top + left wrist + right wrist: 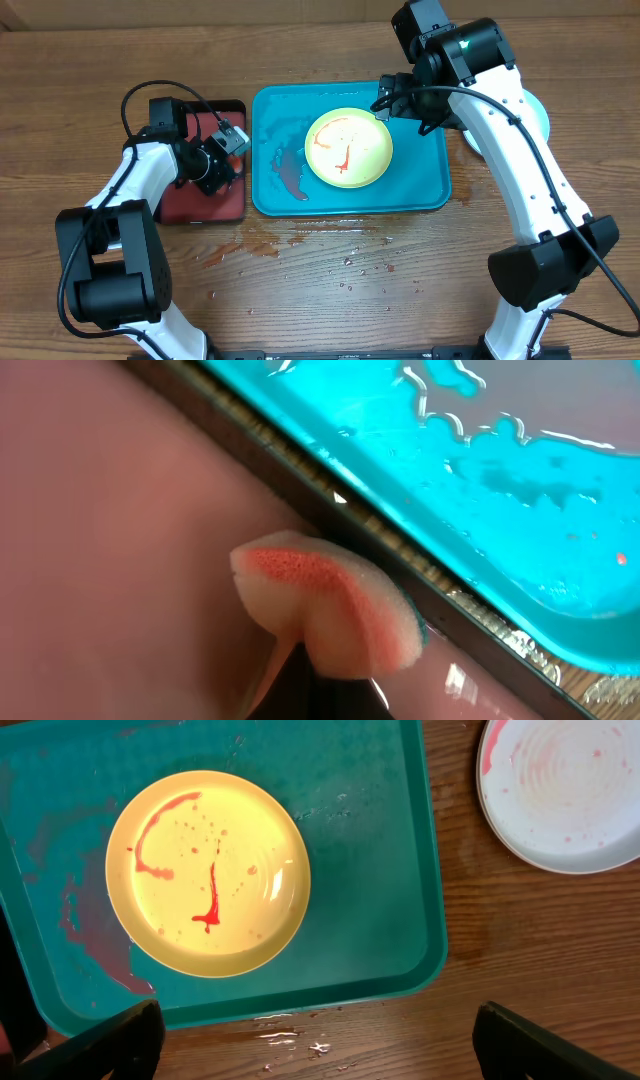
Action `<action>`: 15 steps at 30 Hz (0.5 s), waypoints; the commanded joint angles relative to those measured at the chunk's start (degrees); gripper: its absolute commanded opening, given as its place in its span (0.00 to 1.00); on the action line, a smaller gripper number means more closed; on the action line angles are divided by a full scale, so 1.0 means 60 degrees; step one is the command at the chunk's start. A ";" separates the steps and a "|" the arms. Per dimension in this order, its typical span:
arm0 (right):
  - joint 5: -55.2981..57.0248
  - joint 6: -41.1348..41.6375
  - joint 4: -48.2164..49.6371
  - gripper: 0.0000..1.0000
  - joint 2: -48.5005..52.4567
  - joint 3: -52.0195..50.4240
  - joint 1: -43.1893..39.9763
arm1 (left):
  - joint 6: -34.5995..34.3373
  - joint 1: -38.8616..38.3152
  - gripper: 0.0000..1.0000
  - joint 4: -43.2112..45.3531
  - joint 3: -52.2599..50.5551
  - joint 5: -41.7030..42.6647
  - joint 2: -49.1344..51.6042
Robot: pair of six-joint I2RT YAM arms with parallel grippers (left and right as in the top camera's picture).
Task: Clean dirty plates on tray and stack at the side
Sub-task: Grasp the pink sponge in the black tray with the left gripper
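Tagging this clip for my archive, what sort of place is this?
Probably a robot lab bench staged for dishwashing: a sauce-smeared yellow-green round plastic plate on a turquoise rectangular plastic tray, and a pink-stained foam sponge.

Overhead and right wrist both look down on tray (280, 120) (370, 870)
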 commanded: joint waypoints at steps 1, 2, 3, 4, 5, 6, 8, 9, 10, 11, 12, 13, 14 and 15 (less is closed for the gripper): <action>-0.0040 0.0004 0.0044 1.00 -0.0335 0.0248 -0.0025 | -0.1807 0.0051 0.04 -0.0073 0.0419 -0.0900 0.0127; -0.0040 0.0004 0.0040 1.00 -0.0335 0.0248 -0.0025 | -0.2324 0.0051 0.04 -0.0197 0.0605 -0.1282 0.0091; -0.0040 0.0004 0.0040 1.00 -0.0335 0.0248 -0.0025 | -0.2703 0.0051 0.04 -0.0339 0.0783 -0.1625 0.0069; -0.0047 0.0004 0.0040 1.00 -0.0335 0.0248 -0.0025 | -0.3111 0.0051 0.04 -0.0557 0.1009 -0.2022 0.0033; -0.0073 0.0004 0.0040 1.00 -0.0335 0.0248 -0.0025 | -0.3413 0.0051 0.04 -0.0754 0.1202 -0.2357 0.0007; -0.0076 0.0004 0.0040 1.00 -0.0335 0.0244 -0.0025 | -0.3763 0.0051 0.04 -0.0991 0.1435 -0.2736 -0.0011; -0.0076 0.0004 0.0044 1.00 -0.0335 0.0244 -0.0025 | -0.4422 0.0044 0.04 -0.1395 0.1832 -0.3395 -0.0015; -0.0076 0.0004 0.0044 1.00 -0.0335 0.0248 -0.0025 | -0.4794 0.0040 0.04 -0.1526 0.1989 -0.3734 -0.0015; -0.0076 0.0004 0.0044 1.00 -0.0335 0.0248 -0.0025 | -0.5133 0.0044 0.04 -0.1592 0.2080 -0.4018 -0.0015; -0.0080 0.0004 0.0044 1.00 -0.0335 0.0248 -0.0025 | -0.5566 0.0044 0.04 -0.1610 0.2135 -0.4324 -0.0015; -0.0109 0.0004 0.0044 1.00 -0.0335 0.0248 -0.0025 | -0.5989 0.0044 0.04 -0.1599 0.2142 -0.4513 -0.0015; -0.0168 0.0004 0.0047 1.00 -0.0335 0.0248 -0.0025 | -0.6331 0.0044 0.04 -0.1588 0.2138 -0.4524 -0.0011; -0.0219 0.0004 0.0051 1.00 -0.0335 0.0248 -0.0025 | -0.6652 0.0051 0.04 -0.1581 0.2135 -0.4513 0.0004; -0.0219 0.0004 0.0051 1.00 -0.0335 0.0248 -0.0025 | -0.6954 0.0051 0.04 -0.1585 0.2131 -0.4517 0.0015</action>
